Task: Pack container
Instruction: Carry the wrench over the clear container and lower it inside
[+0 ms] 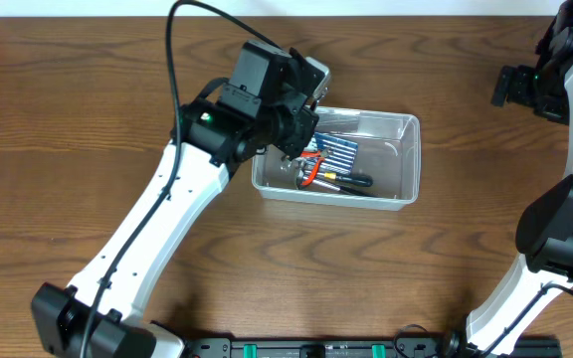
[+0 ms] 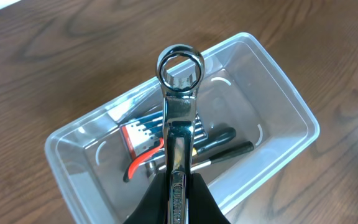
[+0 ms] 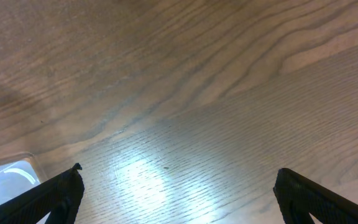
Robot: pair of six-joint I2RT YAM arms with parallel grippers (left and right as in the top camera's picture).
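The container (image 1: 408, 159) is a clear plastic tub in the middle of the wooden table; in the left wrist view the container (image 2: 291, 106) lies right below the camera. My left gripper (image 2: 179, 202) is shut on a chrome ring wrench (image 2: 180, 93), held over the tub with its ring end pointing away. In the overhead view the left gripper (image 1: 301, 134) hangs over the tub's left end. Inside lie a blue-and-white card (image 1: 338, 151), red-handled pliers (image 2: 143, 160) and a black-handled tool (image 1: 351, 182). My right gripper (image 3: 178, 193) stands open over bare table at the far right.
The right arm (image 1: 550, 85) is folded back at the table's far right edge. A corner of the container (image 3: 5, 180) shows at the lower left of the right wrist view. Bare wood surrounds the tub on all sides.
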